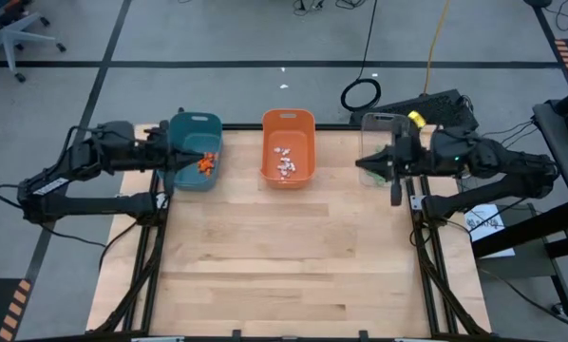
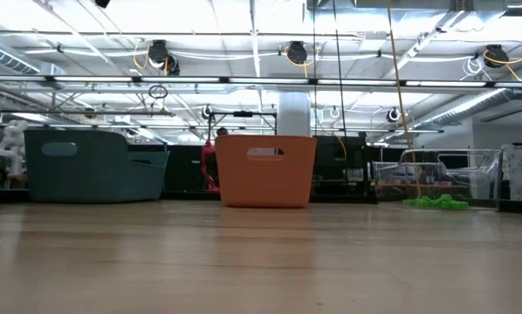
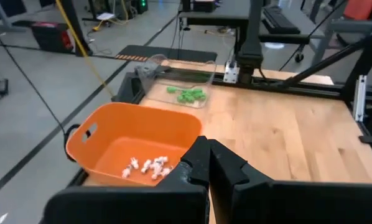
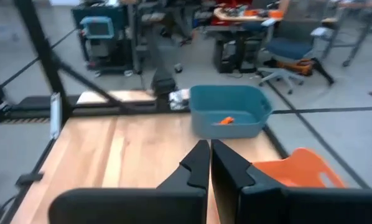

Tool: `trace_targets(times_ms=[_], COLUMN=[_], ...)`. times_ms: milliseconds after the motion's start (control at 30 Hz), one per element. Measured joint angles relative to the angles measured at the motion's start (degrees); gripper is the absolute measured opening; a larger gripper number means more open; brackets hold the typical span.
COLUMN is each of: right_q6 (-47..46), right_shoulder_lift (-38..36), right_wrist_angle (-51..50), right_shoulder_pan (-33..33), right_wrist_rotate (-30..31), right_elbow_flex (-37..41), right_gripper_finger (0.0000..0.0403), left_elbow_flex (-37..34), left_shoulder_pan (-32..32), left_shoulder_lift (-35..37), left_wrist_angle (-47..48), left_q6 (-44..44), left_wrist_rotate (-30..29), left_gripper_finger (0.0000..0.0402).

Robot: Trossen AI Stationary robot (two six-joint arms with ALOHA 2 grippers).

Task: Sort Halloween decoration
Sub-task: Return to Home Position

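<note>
**Both grippers empty beside the outer bins; every trinket in view lies inside a bin**

At far left, the left gripper (image 1: 177, 159) hovers just beside the teal bin (image 1: 197, 120). Its fingers (image 3: 195, 165) are pressed together on nothing. The orange trinkets (image 1: 206, 163) lie heaped inside that bin, just ahead of the fingertips, and are too small to show a long axis.

In the middle stands the orange bin (image 1: 289, 115), with the white trinkets (image 1: 285, 164) scattered on its floor, apart from both grippers.

At right, the clear bin (image 1: 384, 117) holds the green trinkets (image 3: 189, 95) in one cluster. The right gripper (image 1: 368, 164) hangs over this bin, and its fingers (image 4: 197, 165) are also pressed together and empty.

The table (image 1: 284, 256) shows bare wood, with no trinket outside a bin.

Nothing seems left to grasp, so the coming move is likely a pull-back to rest, each arm drawing away toward its own side. The nearest thing to catch is each arm's own neighbouring bin: teal for the left arm, clear for the right. The orange bin stands well apart from either path.
</note>
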State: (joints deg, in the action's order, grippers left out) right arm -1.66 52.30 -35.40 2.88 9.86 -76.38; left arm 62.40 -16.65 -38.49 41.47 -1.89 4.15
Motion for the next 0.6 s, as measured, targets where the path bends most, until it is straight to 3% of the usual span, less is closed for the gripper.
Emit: trace_targets(times_ms=[167, 333, 433, 600], right_q6=[0.31, 0.61, 1.28, -0.29], right_shoulder_lift=[-3.45, -9.37, -12.82, -16.95], right_wrist_angle=[1.16, 7.67, 13.96, 21.72], right_shoulder_pan=[1.12, 1.13, 1.13, 1.14], right_wrist_rotate=[-1.31, -3.32, -6.5, -10.11], right_elbow_flex=[5.24, 13.28, 19.96, 31.33], right_gripper_finger=[0.0, 0.0, 0.0, 0.0], left_elbow_flex=[-4.91, -7.34, -9.55, -16.48], left_shoulder_pan=[-0.04, -0.04, -0.04, -0.03], left_shoulder_lift=[3.71, 3.43, 2.92, 3.42], left_wrist_angle=[0.12, 7.93, 5.57, -2.51], left_q6=[1.51, 1.39, 2.64, 3.7], left_wrist_rotate=[0.31, -1.6, -1.38, 4.47], left_gripper_finger=[0.0, 0.0, 0.0, 0.0])
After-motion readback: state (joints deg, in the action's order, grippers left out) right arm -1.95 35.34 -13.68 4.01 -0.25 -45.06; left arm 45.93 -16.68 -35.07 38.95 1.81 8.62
